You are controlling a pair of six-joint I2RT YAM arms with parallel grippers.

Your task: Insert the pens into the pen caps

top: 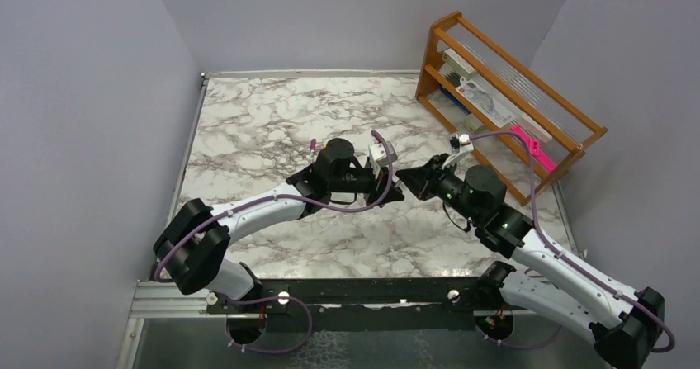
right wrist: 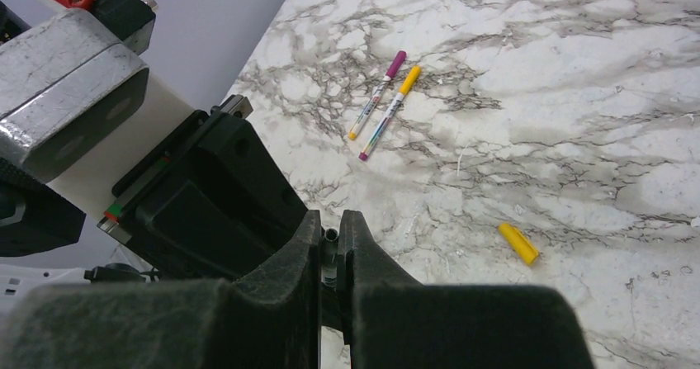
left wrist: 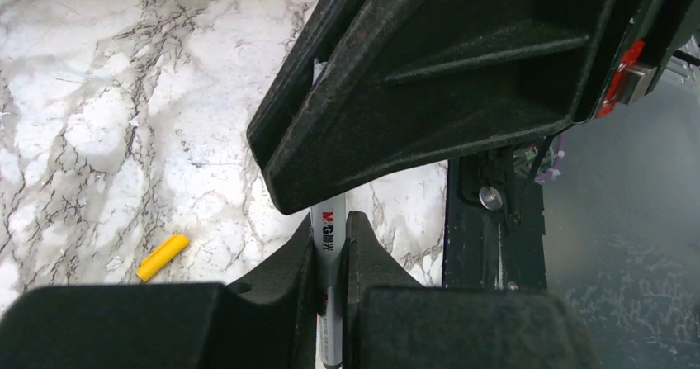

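Claws nose to nose over mid-surface, one pen bridging them.
Left claw [left wrist: 332,249] is on the left and right claw [right wrist: 330,238] on the right, their tips meeting above the middle of the surface [top: 264,113]. The pen [left wrist: 328,220] sits in the left claw's jaws and runs on into the right claw. Down on the surface, a cap [right wrist: 518,243] lies alone just beside the claws. Two pens [right wrist: 389,110] lie side by side, nearly touching, farther back toward the left edge and well apart from the cap. The rack [top: 428,59] stands at the back right corner.
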